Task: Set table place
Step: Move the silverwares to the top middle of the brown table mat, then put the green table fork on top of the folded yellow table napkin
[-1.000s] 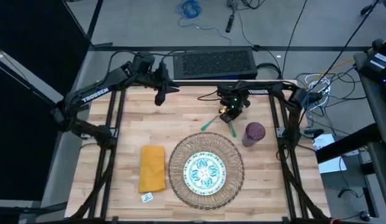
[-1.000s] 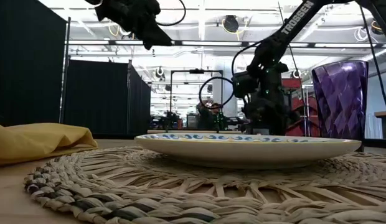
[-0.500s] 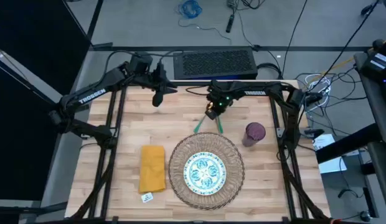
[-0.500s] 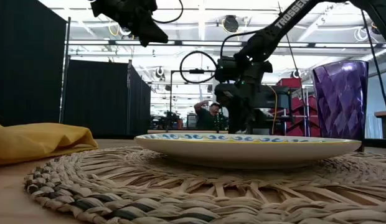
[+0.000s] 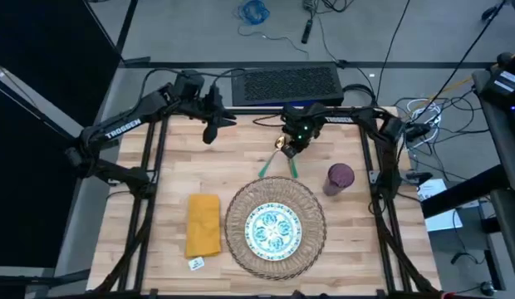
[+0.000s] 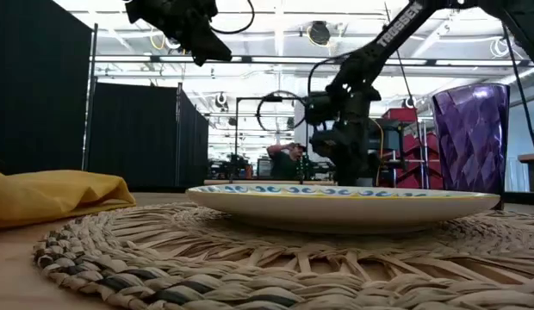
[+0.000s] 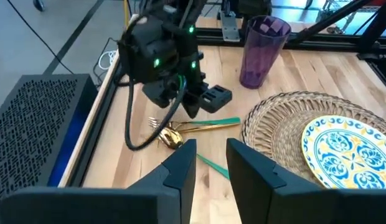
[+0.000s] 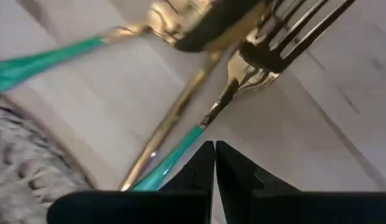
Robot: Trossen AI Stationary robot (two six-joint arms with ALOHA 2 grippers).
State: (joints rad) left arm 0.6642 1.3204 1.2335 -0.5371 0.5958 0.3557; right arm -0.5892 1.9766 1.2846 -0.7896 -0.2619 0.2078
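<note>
Grey floor (image 5: 199, 33), black curtains (image 6: 138, 133), ceiling lights (image 6: 319, 33).

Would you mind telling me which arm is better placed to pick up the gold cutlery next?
The right. Its gripper hangs directly over the cutlery just beyond the woven mat, while the left gripper waits raised at the table's far-left edge.

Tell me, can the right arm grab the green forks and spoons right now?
Probably yes. The right gripper hangs just above the cutlery lying bare on the table beyond the mat, with nothing covering it.

High cam overhead; low cam table-level; both share plate (image 5: 273, 230) (image 6: 340, 202).
</note>
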